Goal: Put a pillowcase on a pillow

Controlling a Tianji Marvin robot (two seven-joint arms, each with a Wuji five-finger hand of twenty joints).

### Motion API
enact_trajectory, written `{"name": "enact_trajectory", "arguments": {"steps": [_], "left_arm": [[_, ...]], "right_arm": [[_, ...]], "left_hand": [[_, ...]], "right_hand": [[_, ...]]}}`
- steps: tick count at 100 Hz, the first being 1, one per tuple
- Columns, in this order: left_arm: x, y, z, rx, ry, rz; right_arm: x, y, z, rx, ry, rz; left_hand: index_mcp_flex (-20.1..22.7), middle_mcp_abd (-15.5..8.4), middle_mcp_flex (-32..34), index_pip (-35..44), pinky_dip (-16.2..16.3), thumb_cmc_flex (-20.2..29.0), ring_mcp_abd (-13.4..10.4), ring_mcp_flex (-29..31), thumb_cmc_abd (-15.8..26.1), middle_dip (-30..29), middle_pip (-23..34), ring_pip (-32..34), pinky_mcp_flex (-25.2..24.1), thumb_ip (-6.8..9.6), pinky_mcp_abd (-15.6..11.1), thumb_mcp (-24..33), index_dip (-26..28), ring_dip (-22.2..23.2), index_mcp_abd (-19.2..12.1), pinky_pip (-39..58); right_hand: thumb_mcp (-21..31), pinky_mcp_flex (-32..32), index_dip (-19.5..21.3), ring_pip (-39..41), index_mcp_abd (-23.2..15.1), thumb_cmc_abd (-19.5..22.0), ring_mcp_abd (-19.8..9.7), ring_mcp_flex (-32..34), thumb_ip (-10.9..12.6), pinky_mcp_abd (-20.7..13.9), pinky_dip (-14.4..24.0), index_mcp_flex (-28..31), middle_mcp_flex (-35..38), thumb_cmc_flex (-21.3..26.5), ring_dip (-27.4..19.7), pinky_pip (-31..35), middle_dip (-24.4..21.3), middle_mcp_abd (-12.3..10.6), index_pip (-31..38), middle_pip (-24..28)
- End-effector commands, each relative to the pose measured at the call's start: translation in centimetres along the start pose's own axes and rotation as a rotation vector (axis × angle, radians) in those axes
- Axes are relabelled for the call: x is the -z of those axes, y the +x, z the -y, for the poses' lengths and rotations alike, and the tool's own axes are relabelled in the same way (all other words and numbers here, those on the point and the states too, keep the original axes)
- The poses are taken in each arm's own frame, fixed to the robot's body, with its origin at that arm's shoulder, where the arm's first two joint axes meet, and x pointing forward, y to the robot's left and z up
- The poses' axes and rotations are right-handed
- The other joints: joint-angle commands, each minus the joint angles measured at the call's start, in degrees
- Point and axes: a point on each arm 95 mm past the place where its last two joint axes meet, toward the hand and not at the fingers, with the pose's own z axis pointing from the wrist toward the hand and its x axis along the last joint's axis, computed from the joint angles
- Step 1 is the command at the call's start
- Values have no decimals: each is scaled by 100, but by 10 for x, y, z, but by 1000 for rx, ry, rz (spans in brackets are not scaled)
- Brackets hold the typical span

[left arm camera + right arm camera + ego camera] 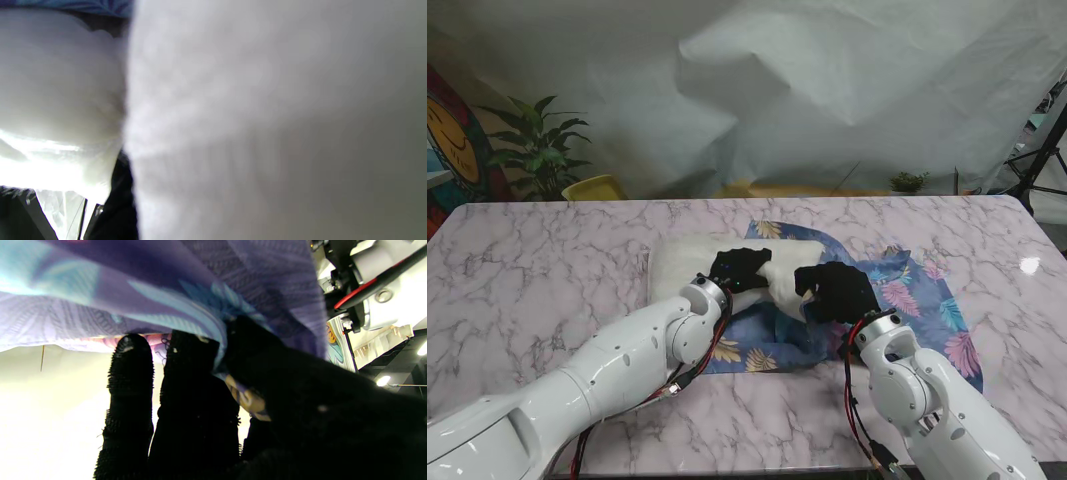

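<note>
White pillow (682, 265) on top of the blue leaf-print pillowcase (917, 300) on your marble worktop (537, 270).
Your right hand (835, 292) pinches the pillowcase edge between its fingers (186, 380); your left hand (739, 268) rests on the pillow, its grip impossible to tell.

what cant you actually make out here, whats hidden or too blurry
- Stand view: the opening of the pillowcase; both hands cover it.
- Stand view: the left hand fingers, pressed into the pillow, so its grip is unclear.
- Left wrist view: nearly all blurred white pillow fabric against the lens.
- Right wrist view: the right hand pinches pillowcase cloth, which blocks the pillow.
</note>
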Motion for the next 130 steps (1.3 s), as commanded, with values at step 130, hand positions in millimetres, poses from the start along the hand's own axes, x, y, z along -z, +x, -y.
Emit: {"name": "enact_trajectory", "arguments": {"steps": [130], "left_arm": [[11,24,-7,48,64,-78]], "right_arm": [[-18,14,-5,-72,155,57]], "left_hand": [[1098,-1036,1412,231,151,-805,-1395,680,647,-159,1206,1955,637,501,-869,907,70,-379,254,1773]], "right_hand": [[-1770,-2783,-3524,-2752,1604,2379,457,-2678,942,194,506,-2720,-3243,-2940,-550,-873,-367,406,-3736,-713]]}}
